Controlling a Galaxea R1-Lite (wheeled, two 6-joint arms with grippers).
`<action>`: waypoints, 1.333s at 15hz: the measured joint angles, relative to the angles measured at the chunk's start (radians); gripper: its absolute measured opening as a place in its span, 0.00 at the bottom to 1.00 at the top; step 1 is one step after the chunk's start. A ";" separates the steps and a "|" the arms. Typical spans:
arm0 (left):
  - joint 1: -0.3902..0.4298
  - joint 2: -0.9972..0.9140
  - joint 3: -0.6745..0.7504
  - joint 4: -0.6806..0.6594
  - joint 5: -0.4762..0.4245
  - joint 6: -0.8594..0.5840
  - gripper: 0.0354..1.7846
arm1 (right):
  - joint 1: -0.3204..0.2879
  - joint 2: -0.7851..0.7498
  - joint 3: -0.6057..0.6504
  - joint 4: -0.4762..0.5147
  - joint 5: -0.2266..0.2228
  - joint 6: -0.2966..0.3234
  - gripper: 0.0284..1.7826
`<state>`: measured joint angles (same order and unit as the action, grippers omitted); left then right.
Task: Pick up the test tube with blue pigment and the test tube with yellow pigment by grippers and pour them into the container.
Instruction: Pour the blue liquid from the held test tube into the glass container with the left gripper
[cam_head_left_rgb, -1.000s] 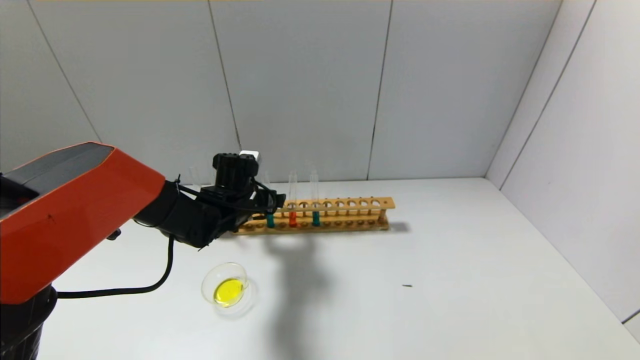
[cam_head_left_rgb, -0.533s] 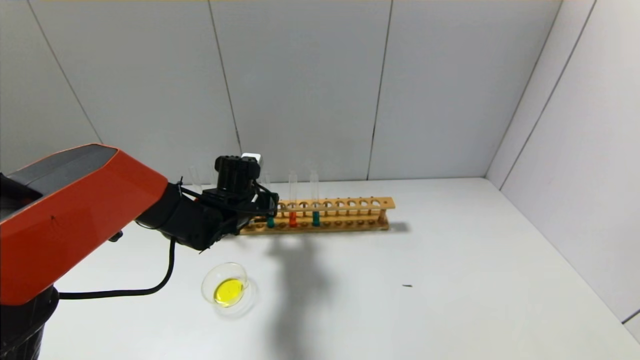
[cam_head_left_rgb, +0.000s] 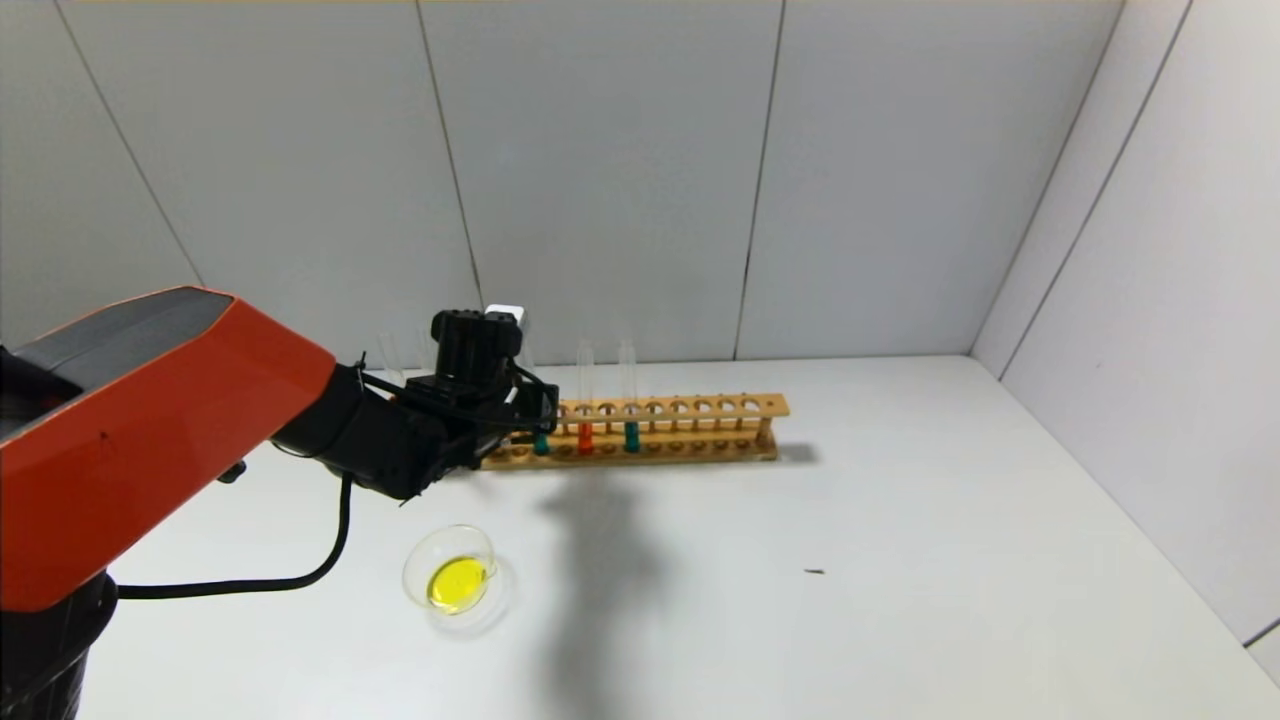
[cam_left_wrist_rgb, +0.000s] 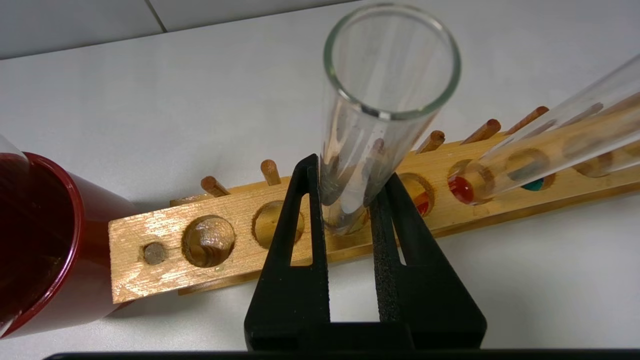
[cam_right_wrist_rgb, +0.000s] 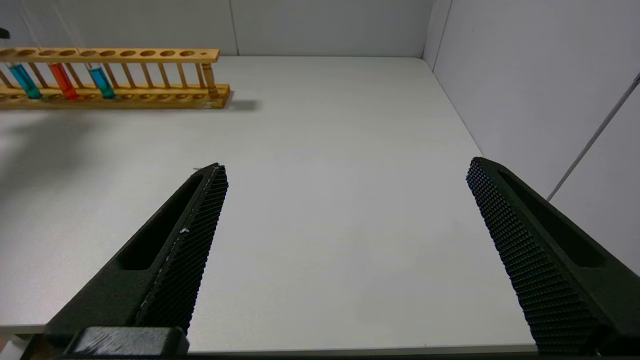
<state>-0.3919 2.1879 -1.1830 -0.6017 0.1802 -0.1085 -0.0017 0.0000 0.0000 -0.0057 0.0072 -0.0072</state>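
Left gripper (cam_left_wrist_rgb: 347, 192) sat at wooden rack (cam_left_wrist_rgb: 225, 240), jaws narrow, clamped on clear test tube (cam_left_wrist_rgb: 372, 115) seated in rack hole. Container (cam_head_left_rgb: 452, 570) held yellow liquid, well apart toward robot. Right gripper (cam_right_wrist_rgb: 345, 200) idle, jaws wide. Best practice judged: keep tube vertical, avoid neighbouring orange tube (cam_head_left_rgb: 585, 408).

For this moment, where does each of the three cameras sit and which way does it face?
Head view: high on the robot, facing forward and down at the table; the left arm reaches the wooden rack, near the glass dish.
Left wrist view: behind the left gripper, shut on a tube of blue liquid in the rack, red cup beside.
Right wrist view: behind the open right gripper, low, facing across the table.
All three share the rack.
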 joint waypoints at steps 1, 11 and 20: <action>0.000 -0.002 -0.002 0.000 0.001 0.002 0.15 | 0.000 0.000 0.000 0.000 0.000 0.000 0.98; 0.000 -0.190 -0.096 0.142 -0.003 0.134 0.15 | 0.000 0.000 0.000 0.000 0.000 0.000 0.98; -0.005 -0.404 -0.011 0.259 -0.047 0.182 0.15 | 0.000 0.000 0.000 0.000 0.000 0.000 0.98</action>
<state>-0.3972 1.7843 -1.1936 -0.3430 0.1336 0.0736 -0.0017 0.0000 0.0000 -0.0053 0.0072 -0.0072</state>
